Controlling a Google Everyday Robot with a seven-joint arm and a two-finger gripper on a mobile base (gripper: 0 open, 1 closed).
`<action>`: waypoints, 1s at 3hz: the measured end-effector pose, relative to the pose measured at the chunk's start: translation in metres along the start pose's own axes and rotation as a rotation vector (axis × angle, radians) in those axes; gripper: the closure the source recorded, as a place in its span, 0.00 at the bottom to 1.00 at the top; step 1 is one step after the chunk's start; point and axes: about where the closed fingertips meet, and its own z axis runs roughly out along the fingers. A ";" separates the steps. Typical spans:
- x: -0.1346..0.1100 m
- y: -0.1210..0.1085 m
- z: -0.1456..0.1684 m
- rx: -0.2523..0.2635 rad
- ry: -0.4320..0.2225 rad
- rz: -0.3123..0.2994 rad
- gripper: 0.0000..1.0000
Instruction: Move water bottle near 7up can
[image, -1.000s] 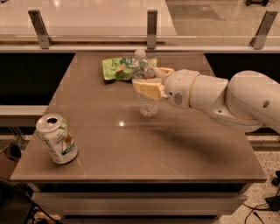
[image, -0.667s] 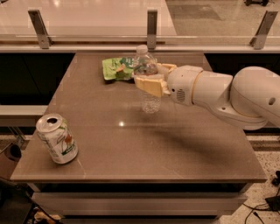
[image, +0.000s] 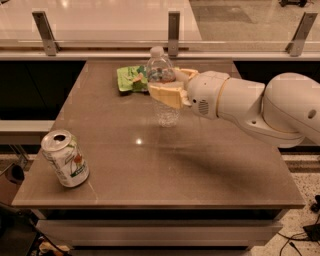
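One brown table (image: 210, 170) fills the frame. From the right a white arm (image: 260, 107) reaches in, its gripper (image: 165, 83) pinching the upright water bottle (image: 164, 113) at upper centre. Well apart, at lower left, stands the 7up can (image: 65, 159), its lettering unreadable. Behind the bottle lies a green snack bag (image: 130, 79).

Upright water bottle (image: 165, 113) in tool (image: 163, 84) mid-table; 7up can (image: 65, 158) front-left.

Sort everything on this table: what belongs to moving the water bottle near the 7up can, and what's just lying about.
Belongs to the job:
water bottle, upright, held toward the back of the table
7up can, at the front left corner
gripper, closed around the bottle

Just lying about:
green snack bag, flat behind the bottle
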 end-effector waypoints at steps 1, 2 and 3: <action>-0.005 0.020 0.007 -0.038 -0.020 0.011 1.00; -0.009 0.044 0.014 -0.062 -0.038 0.024 1.00; -0.008 0.067 0.019 -0.072 -0.051 0.043 1.00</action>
